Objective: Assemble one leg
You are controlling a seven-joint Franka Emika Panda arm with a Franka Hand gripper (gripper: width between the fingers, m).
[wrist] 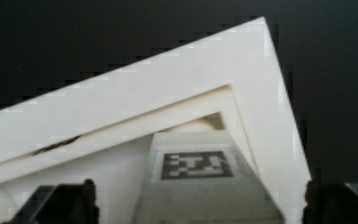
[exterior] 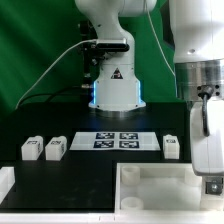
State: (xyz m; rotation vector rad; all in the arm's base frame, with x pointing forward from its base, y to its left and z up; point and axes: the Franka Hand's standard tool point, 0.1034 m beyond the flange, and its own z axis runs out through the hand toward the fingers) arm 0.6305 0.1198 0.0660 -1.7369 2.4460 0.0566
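Nearest in the exterior view, the large white square panel with a raised rim (exterior: 150, 188) lies on the black worktop (exterior: 90, 170). The arm's two black fingers (wrist: 67, 203) stand spread wide over one corner of that panel, gripping nothing. Between them, inside the corner, stands a small white block-like plastic leg (wrist: 195, 165) with a black-and-white tag. Beyond the panel lies the flat white marker board (exterior: 116, 141); three more white legs (exterior: 55, 148) sit beside it on the worktop.
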